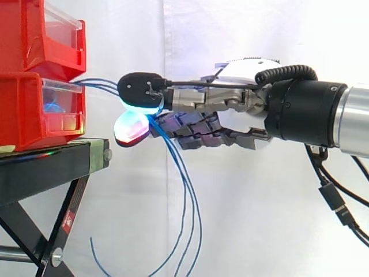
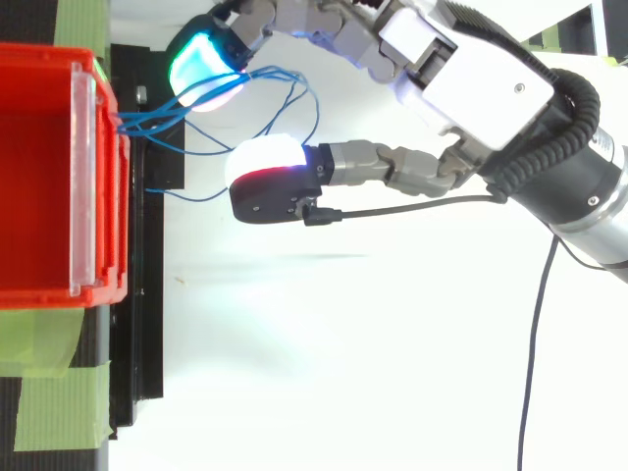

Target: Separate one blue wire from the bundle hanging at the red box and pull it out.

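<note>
From the side I see the upper red bin (image 1: 34, 34) sitting on the lower red bin (image 1: 23, 109), both on the black stand (image 1: 46, 167) at the left, with the white curtain (image 1: 259, 219) behind; each bin has a clear front panel (image 1: 60, 107). The blue wires (image 1: 101, 84) come out as a bundle at the seam between the two bins, just above the lower panel; they run nearly level to the right, fanning a little. They reach the front of the hand (image 1: 242, 118), which comes in level from the right at about the height of the lower bin, near the bins but apart from them. Below the hand the wires drop in long loose strands that curve down beside the stand's leg; one end curls up near the bottom. From here I cannot tell whether the hand has hold of any wire or the wires merely pass through it.

From above, the upper red bin (image 2: 39, 177) lies at the left over the black stand (image 2: 142, 294), its clear front panel (image 2: 83, 177) facing right; green tape (image 2: 59, 392) lies on the stand beside the bin. The blue wires (image 2: 152, 120) leave the bin's front near its upper corner in this view, spread into several strands and loop through the front of the hand (image 2: 471, 74), which reaches in from the upper right. One strand runs apart from the rest, from the stand's edge toward the hand. Here too I cannot tell whether the hand is grasping a wire.
</note>
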Robot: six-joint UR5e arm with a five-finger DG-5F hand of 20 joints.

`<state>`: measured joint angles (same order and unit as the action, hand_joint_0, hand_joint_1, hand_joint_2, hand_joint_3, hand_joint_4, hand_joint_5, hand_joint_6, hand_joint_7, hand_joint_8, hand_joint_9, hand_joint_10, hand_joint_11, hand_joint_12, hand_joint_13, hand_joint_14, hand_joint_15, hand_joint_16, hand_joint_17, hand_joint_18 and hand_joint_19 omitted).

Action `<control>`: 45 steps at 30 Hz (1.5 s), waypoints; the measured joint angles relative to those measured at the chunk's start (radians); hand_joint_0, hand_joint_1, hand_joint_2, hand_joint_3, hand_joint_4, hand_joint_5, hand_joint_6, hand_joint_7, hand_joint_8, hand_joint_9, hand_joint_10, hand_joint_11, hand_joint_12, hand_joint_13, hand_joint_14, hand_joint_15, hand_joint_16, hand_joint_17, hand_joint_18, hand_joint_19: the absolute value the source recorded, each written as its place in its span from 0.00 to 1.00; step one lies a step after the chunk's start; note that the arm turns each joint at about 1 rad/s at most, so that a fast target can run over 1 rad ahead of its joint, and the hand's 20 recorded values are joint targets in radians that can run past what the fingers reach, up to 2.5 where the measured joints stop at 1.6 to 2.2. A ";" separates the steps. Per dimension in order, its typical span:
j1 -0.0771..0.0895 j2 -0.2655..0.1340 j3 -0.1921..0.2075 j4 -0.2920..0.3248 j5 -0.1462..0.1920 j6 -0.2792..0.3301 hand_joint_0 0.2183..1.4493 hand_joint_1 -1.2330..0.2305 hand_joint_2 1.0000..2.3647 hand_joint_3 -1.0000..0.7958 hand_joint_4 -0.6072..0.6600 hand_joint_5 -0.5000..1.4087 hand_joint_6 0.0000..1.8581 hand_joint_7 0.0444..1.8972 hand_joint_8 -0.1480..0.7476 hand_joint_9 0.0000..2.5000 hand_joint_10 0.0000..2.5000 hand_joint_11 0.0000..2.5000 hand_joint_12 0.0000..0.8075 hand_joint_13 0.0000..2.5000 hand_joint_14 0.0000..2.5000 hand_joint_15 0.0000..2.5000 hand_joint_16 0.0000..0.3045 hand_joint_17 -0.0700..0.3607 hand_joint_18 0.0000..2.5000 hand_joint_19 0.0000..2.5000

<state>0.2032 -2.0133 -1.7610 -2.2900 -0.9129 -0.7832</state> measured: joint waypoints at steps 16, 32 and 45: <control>-0.008 -0.010 0.000 0.020 -0.018 0.005 0.28 0.47 0.00 0.28 0.72 0.15 0.27 0.41 0.50 0.11 0.00 0.05 0.46 0.01 0.00 0.04 0.19 0.47 0.00 0.08; 0.000 -0.010 0.000 0.008 -0.046 0.006 0.30 0.44 0.00 0.28 0.72 0.17 0.27 0.55 0.51 0.13 0.00 0.07 0.46 0.04 0.00 0.05 0.19 0.46 0.02 0.08; 0.005 -0.009 0.000 -0.007 -0.078 0.007 0.31 0.42 0.00 0.28 0.67 0.18 0.27 0.62 0.51 0.15 0.00 0.08 0.46 0.05 0.00 0.05 0.19 0.46 0.04 0.09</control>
<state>0.2083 -2.0221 -1.7610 -2.2969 -0.9904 -0.7762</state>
